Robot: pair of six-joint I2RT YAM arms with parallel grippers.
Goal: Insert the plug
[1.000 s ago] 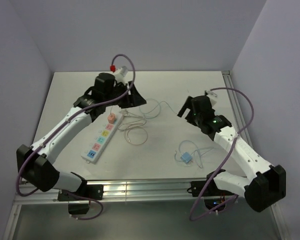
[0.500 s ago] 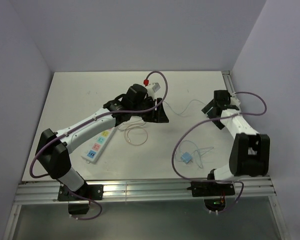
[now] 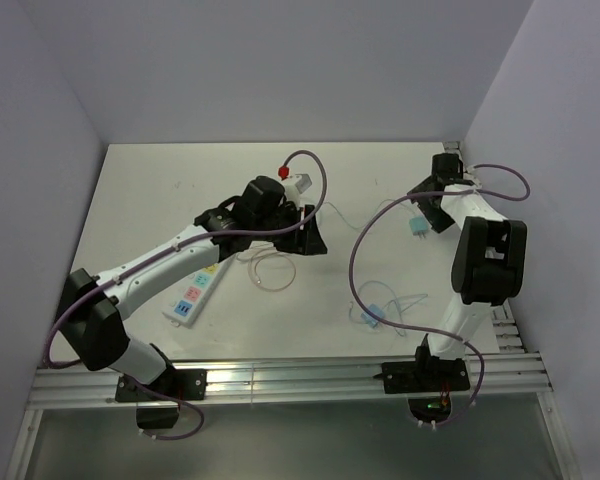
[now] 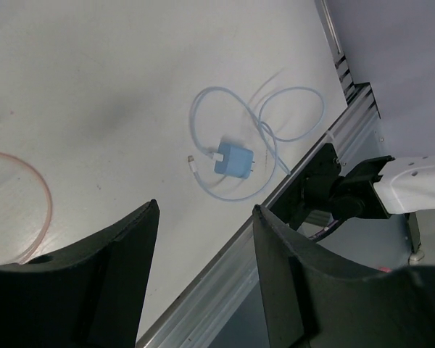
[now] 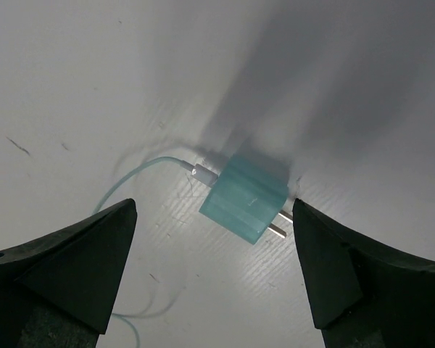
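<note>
Power strip (image 3: 188, 302): one
Plugs: two, a blue plug (image 4: 234, 160) and a teal plug (image 5: 245, 197)
Pink cable (image 4: 49, 199): one

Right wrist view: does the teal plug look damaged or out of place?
Nothing stands out. The teal charger plug lies flat on the table, cable attached, prongs straight, between the sides of the open right gripper, untouched.

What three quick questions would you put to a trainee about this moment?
1. True or false: the right gripper is shut on the teal charger.
2. The blue charger lies nearest which edge of the table: A near, B far, C left?
3. Fill in: the power strip is partly hidden by the ___ arm.
Key: 1 false, the jaws stand open on either side of it; 2 A; 3 left.
</note>
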